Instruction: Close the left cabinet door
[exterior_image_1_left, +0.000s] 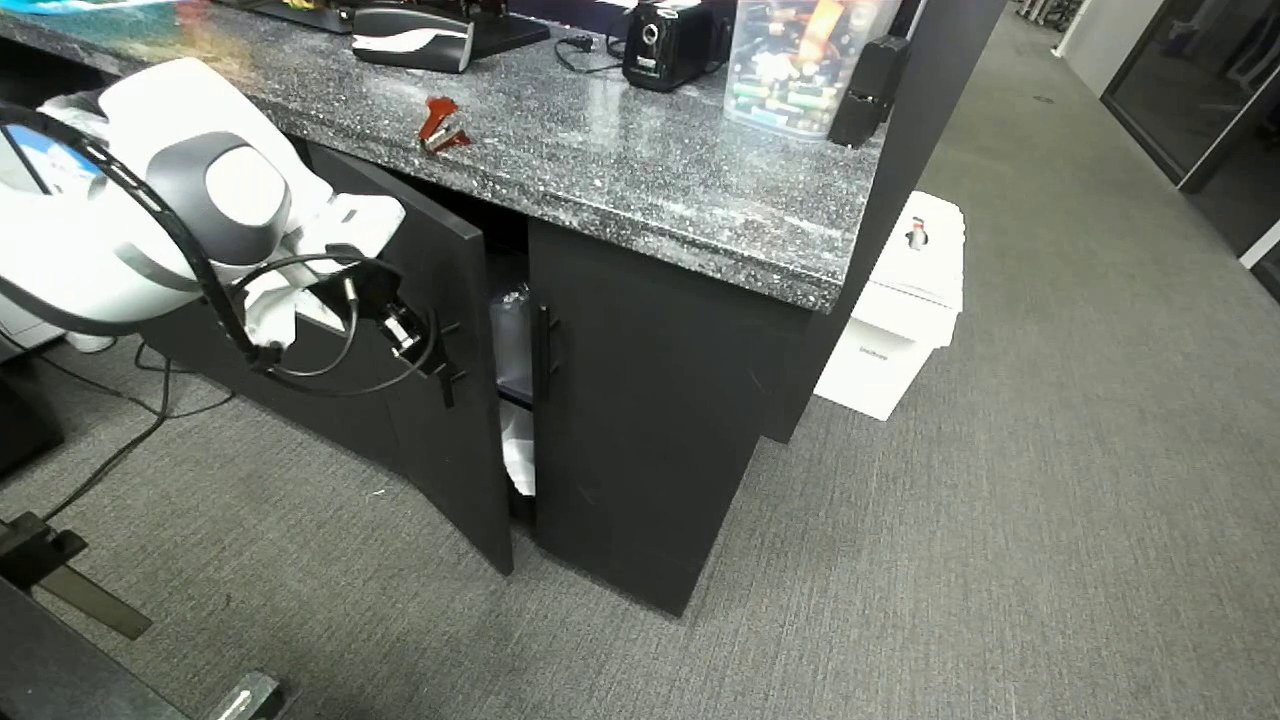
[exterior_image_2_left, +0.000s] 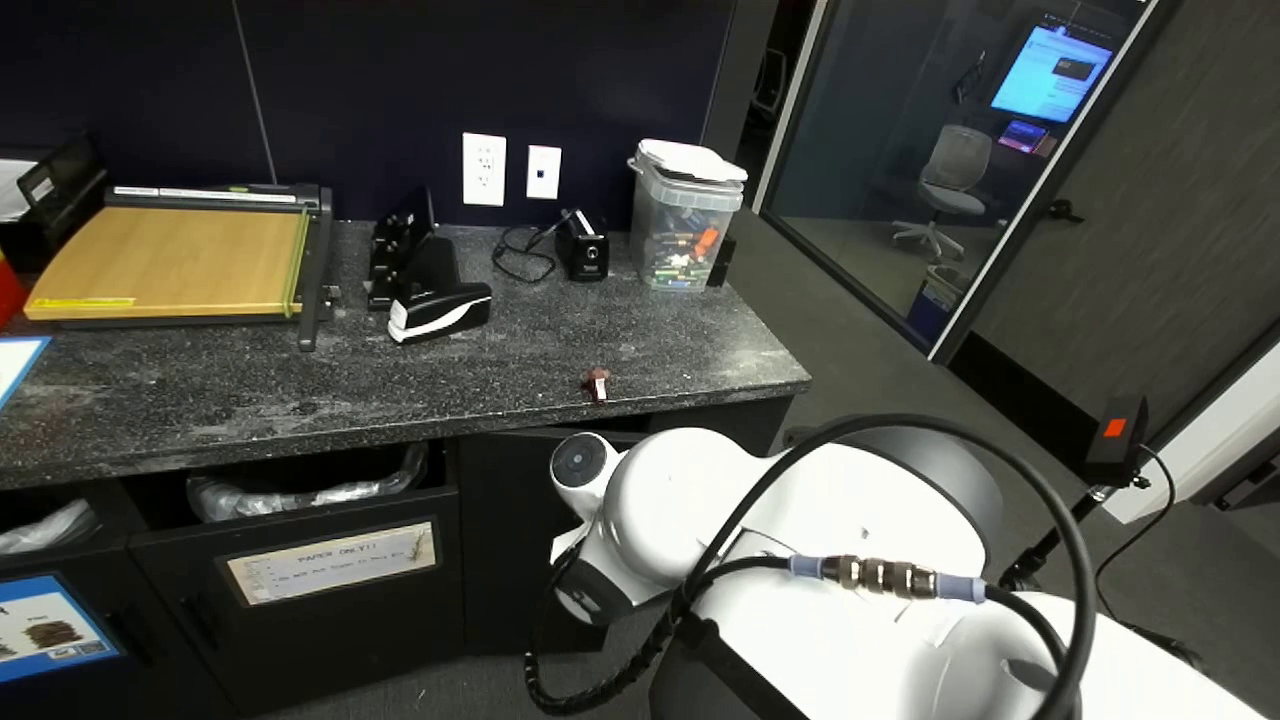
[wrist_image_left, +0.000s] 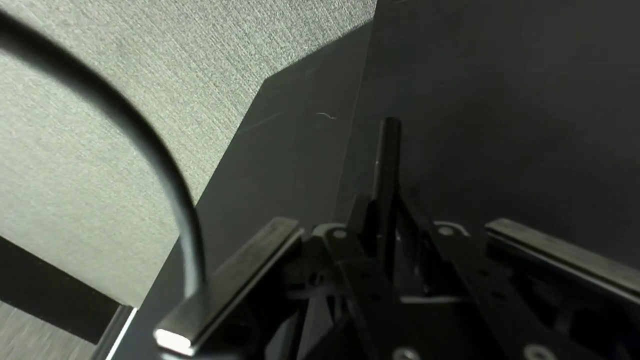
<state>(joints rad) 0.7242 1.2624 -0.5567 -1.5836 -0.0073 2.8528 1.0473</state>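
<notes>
- Observed left cabinet door (exterior_image_1_left: 455, 460) ajar below speckled countertop (exterior_image_1_left: 640, 170), beside twin door (exterior_image_1_left: 630, 430).
- In wrist view, saw gripper (wrist_image_left: 385, 215) with fingers closed on bar handle (wrist_image_left: 389, 145) of ajar door.
- In an exterior view, noted translucent plastic (exterior_image_1_left: 512, 340) in gap between doors.

robot arm (exterior_image_2_left: 690, 490): you have one. gripper (wrist_image_left: 386, 215): one. left cabinet door (exterior_image_1_left: 450, 450) plus its twin door (exterior_image_1_left: 630, 420), in an exterior view: two. bar handles (exterior_image_1_left: 542, 350) on that pair: two, one to each. countertop (exterior_image_2_left: 530, 370): one. red staple remover (exterior_image_1_left: 437, 114): one. stapler (exterior_image_2_left: 445, 312): one. pencil sharpener (exterior_image_2_left: 582, 252): one. paper trimmer (exterior_image_2_left: 175, 255): one. lidded clear tub (exterior_image_2_left: 690, 193): one (you cannot tally its small contents (exterior_image_2_left: 682, 250), they lie too jumbled). wall plates (exterior_image_2_left: 484, 170): two. signs (exterior_image_2_left: 335, 562) on the cabinet fronts (exterior_image_2_left: 330, 645): two. white bin (exterior_image_1_left: 868, 365), in an exterior view: one.
</notes>
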